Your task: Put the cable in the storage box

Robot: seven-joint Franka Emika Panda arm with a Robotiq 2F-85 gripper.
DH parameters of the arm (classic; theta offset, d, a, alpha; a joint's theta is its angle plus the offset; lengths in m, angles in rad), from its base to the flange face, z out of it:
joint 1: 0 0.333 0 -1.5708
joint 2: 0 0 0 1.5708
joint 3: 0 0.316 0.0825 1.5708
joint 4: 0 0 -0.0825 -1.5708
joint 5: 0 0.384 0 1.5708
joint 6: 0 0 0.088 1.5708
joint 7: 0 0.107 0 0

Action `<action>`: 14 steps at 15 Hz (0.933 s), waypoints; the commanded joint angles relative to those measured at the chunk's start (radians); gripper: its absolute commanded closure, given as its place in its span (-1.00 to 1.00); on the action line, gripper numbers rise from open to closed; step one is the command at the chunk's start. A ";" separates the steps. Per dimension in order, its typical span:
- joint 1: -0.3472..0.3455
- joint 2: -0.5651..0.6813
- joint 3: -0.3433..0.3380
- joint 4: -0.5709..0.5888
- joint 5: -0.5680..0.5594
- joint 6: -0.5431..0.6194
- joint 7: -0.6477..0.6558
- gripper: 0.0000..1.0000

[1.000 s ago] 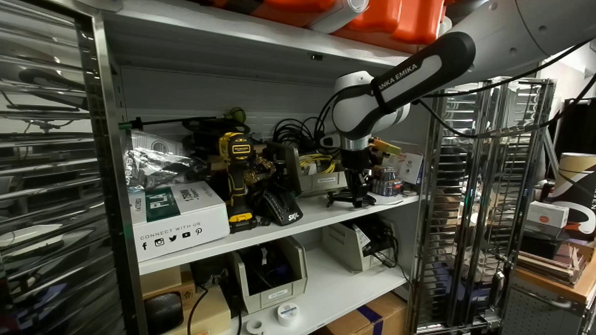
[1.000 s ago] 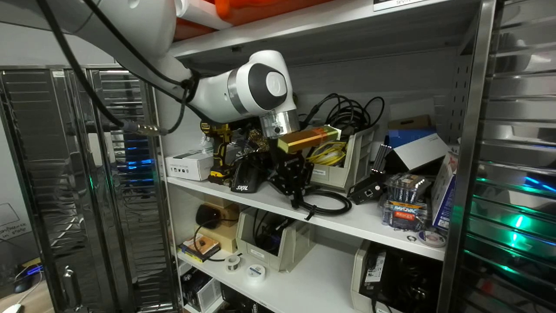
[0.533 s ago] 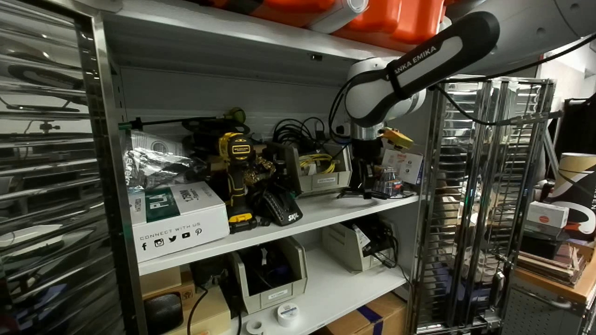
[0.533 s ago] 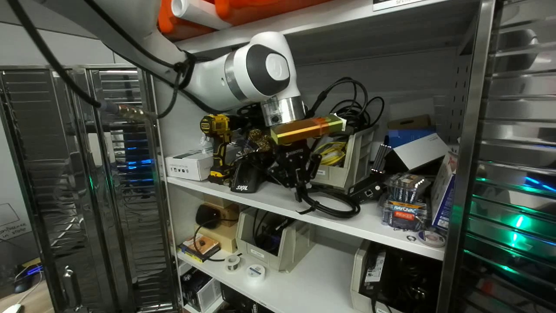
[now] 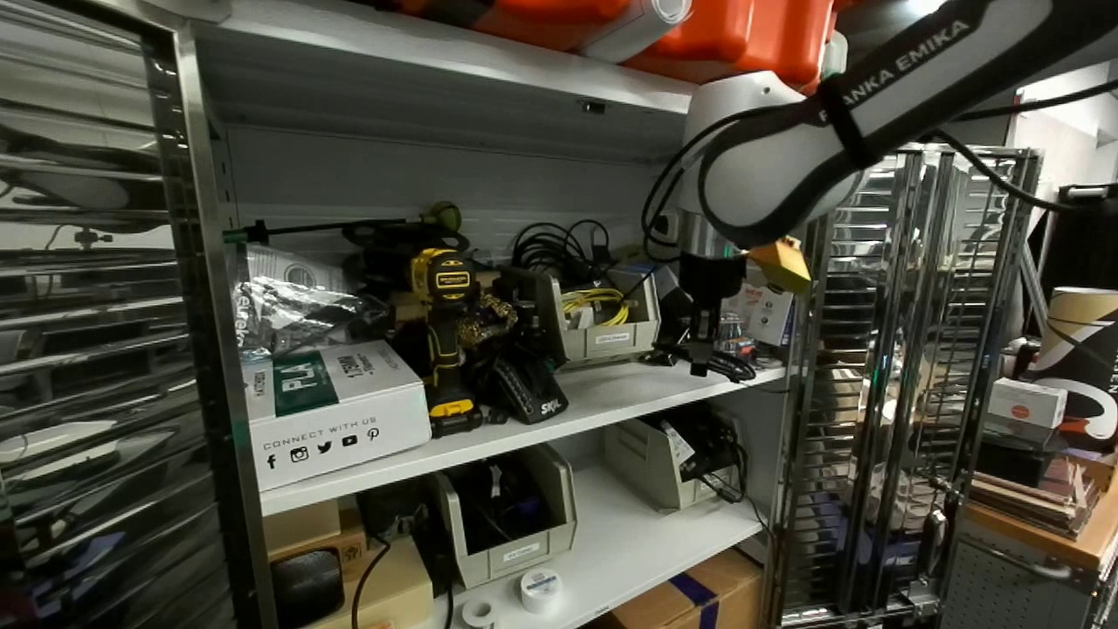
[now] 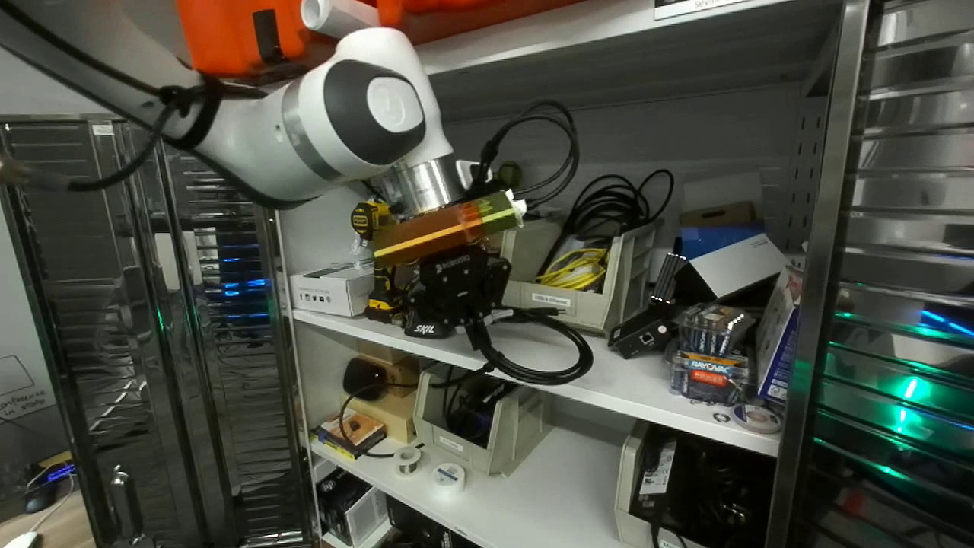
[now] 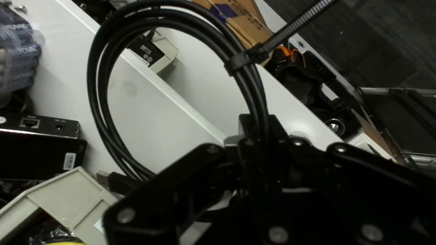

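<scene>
The cable is a black coil tied with a zip tie. In the wrist view the coil (image 7: 250, 88) rises from between the fingers of my gripper (image 7: 260, 139), which is shut on it. In both exterior views the gripper (image 6: 479, 339) (image 5: 701, 356) holds the cable (image 6: 548, 377) (image 5: 734, 369) near the front edge of the middle shelf, with the loop sticking out sideways. The storage box, a grey bin (image 6: 549, 299) (image 5: 611, 341) holding yellow and black cables, stands behind the gripper on that shelf. Its corner shows at lower left in the wrist view (image 7: 71, 200).
A drill (image 5: 447, 349), a SKIL charger (image 5: 528, 393) and a white box (image 5: 341, 419) stand beside the bin. A black device (image 6: 643, 335) and battery packs (image 6: 708, 373) lie on its other side. Other grey bins (image 6: 498, 434) stand on the lower shelf. An upper shelf (image 5: 437, 61) overhangs.
The arm has risen and moved out from the shelf, rightward in an exterior view and leftward in the opposite one. The cable has moved with the gripper, uncovering the grey bin's front.
</scene>
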 commanded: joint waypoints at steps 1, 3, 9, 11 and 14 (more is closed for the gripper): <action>0.003 -0.147 0.006 -0.251 -0.145 0.251 0.193 0.82; -0.012 -0.166 0.007 -0.321 -0.224 0.384 0.308 0.82; -0.054 -0.106 0.025 -0.251 -0.389 0.595 0.641 0.83; -0.071 -0.069 0.037 -0.175 -0.479 0.627 0.768 0.83; -0.096 0.005 0.056 -0.023 -0.687 0.652 0.998 0.83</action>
